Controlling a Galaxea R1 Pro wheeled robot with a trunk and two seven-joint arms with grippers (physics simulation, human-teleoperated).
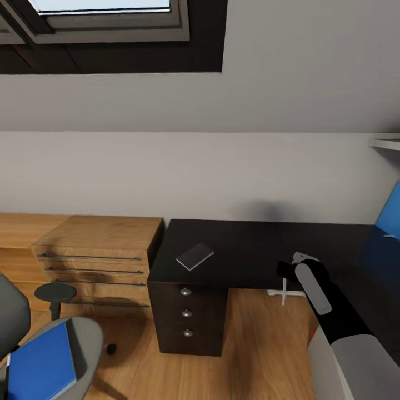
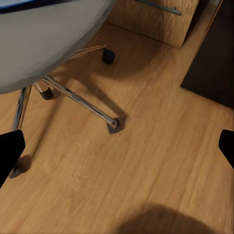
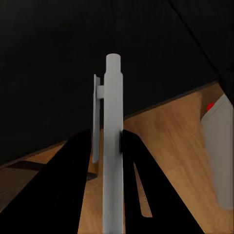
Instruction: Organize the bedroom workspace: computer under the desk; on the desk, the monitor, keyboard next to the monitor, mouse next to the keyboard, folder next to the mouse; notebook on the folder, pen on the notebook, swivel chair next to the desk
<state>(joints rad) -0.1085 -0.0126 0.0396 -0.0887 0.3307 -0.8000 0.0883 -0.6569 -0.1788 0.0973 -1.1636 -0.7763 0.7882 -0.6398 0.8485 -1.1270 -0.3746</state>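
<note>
Pen [image 3: 112,146] held in the right gripper [image 3: 107,141] is the slim white one, pinched between the two black fingers [image 3: 78,161] with its clip side turned toward one of them and its far end sticking out well past the fingertips. From the head view the right gripper [image 1: 303,265] hovers over the near edge of the black desk [image 1: 239,250], right of the drawer column, and the pen [image 1: 304,257] shows only as a small pale bit at its tip. Left of it the dark grey notebook [image 1: 195,256] lies flat on the desk top, tilted at an angle, above the three round-knobbed drawers [image 1: 186,311]. A bright blue folder [image 1: 41,366] rests on the grey seat of the swivel chair [image 1: 83,339], at the near left of the scene, well apart from the desk. Between chair and desk stands a light wooden chest [image 1: 100,250] with bar handles, against the pale wall. At the far right edge a blue surface [image 1: 390,214] leans above the desk; what it is cannot be told. In the left wrist view the two dark fingertips [image 2: 9,153] of the left gripper [image 2: 117,151] stand wide apart, released, holding nothing, above the wooden floor [image 2: 146,165] beside the chair's chrome star base [image 2: 80,100] and casters.
</note>
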